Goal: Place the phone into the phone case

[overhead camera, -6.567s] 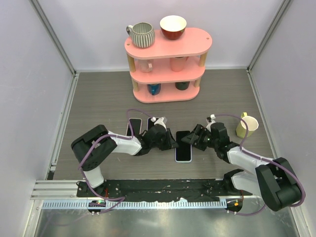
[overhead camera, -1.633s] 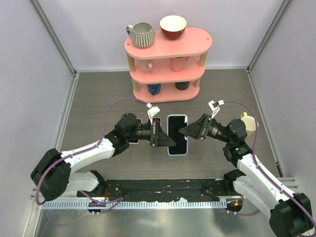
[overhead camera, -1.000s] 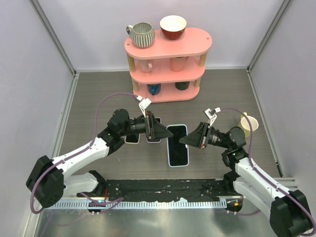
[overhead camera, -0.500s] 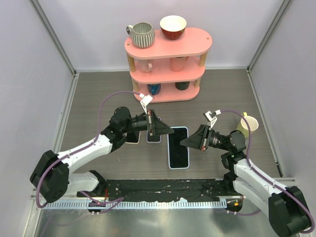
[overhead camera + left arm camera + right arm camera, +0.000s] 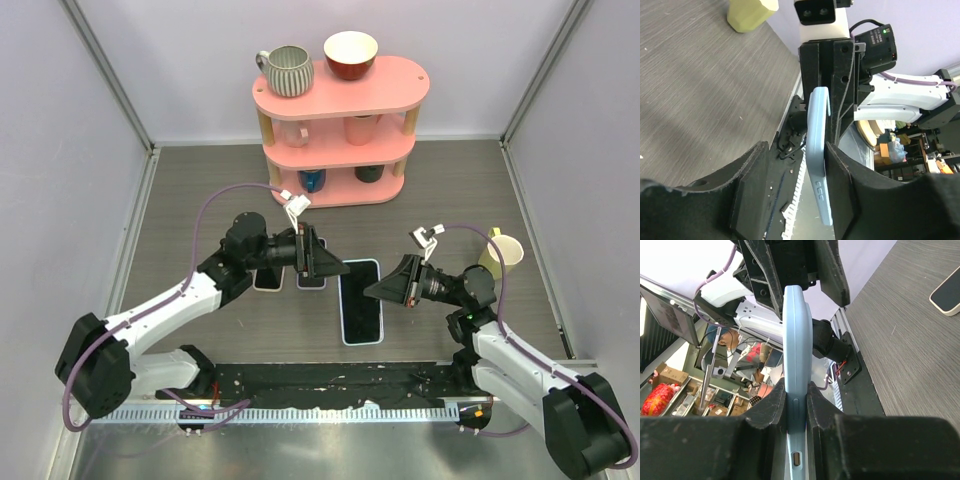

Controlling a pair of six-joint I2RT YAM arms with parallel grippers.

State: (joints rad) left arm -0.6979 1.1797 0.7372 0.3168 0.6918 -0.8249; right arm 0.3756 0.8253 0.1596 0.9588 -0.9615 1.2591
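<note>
The right gripper [image 5: 795,396] had its jaws closed on the light-blue phone case [image 5: 796,340], one finger pressed on each face of its thin edge. From above, the right gripper [image 5: 374,290] met the case [image 5: 342,305] at its right long side. The case was held off the surface [image 5: 200,200], in the middle between the two arms, its long axis running near to far. The dark face of the phone [image 5: 361,300] showed upward inside the blue rim.

The left gripper [image 5: 796,150] straddled the opposite edge of the case [image 5: 816,150] with its jaws parted. One finger [image 5: 840,185] lay against the case, and the other finger [image 5: 752,185] stood clear of it with a gap between. In the top view the left gripper [image 5: 335,268] sat at the case's far left corner.

Left of the held case, partly under the left arm, a second dark handset [image 5: 267,280] and a third handset [image 5: 312,281] lay flat on the surface. A yellow cup [image 5: 503,255] stood to the right. At the far side stood a pink shelf [image 5: 400,80], carrying a striped mug [image 5: 287,70] and a red bowl [image 5: 351,53] on its top tier.
</note>
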